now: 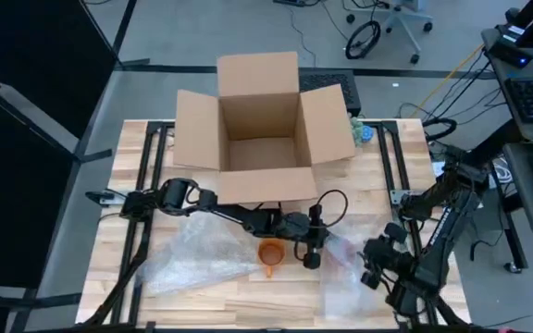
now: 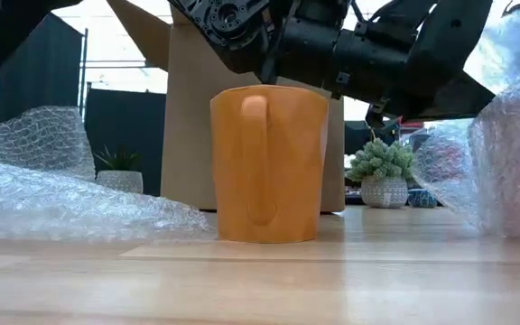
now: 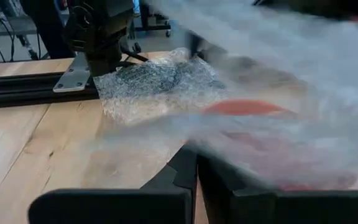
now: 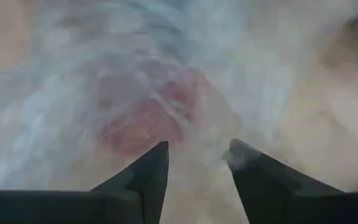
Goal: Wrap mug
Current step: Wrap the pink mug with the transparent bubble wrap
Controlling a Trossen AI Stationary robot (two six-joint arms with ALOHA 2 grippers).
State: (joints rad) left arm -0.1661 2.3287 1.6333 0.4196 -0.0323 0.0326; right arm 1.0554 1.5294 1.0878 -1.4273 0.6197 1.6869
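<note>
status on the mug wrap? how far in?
Early. Done: the orange mug stands upright on the table, bubble wrap sheets beside it, and the cardboard box is open. In hand: the left gripper looks shut on a wrap edge next to the mug; the right gripper is open over wrap. Left: the mug is bare, nothing around it.

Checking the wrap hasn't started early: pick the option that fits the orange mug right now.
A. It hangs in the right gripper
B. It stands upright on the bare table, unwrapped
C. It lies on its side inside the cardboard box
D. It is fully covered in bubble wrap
B: the low view shows the orange mug upright on the wooden table, with bubble wrap lying beside it, not around it.
</note>
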